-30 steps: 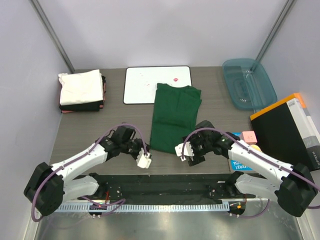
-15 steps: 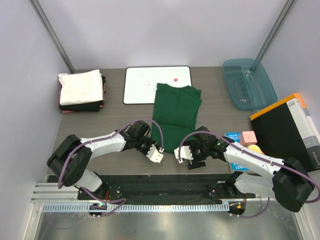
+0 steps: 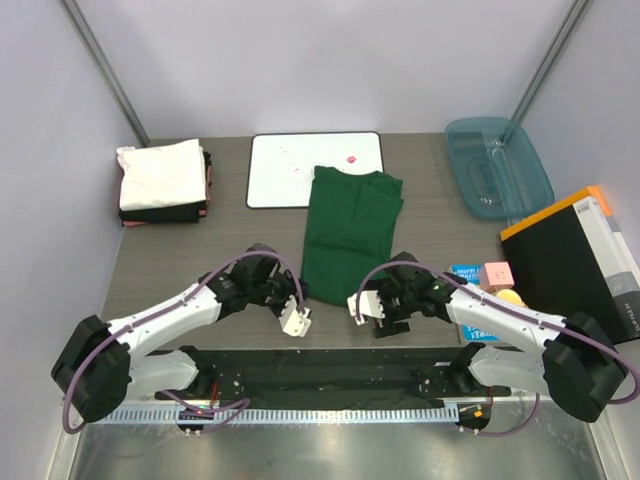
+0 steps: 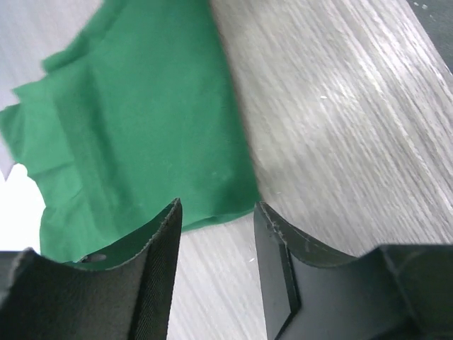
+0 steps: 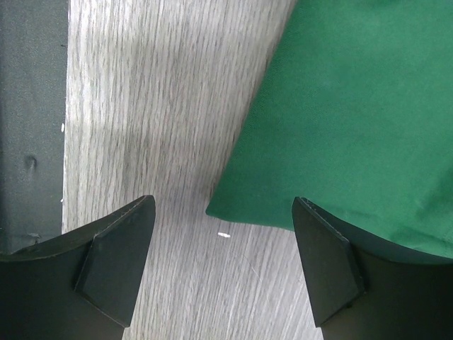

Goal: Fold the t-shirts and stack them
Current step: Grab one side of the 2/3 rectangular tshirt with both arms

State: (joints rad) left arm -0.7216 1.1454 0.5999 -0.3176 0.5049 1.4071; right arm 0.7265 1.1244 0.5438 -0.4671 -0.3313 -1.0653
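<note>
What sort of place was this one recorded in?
Probably a lab test cell, not a home: a table boxed in by plain pale walls, two robot arms bolted at its near edge, and staged props like the green t-shirt, white board and teal tub.

Both my arms reach in toward the middle, jaws parted.

My left arm (image 3: 170, 315) stretches forward and inward, elbow low; my left gripper (image 3: 295, 321) angles toward the centre with a modest gap between its fingers (image 4: 159, 262). My right arm (image 3: 500, 320) mirrors it from the other side, and my right gripper (image 3: 364, 306) is spread wider. The two grippers sit near each other, not touching.
</note>
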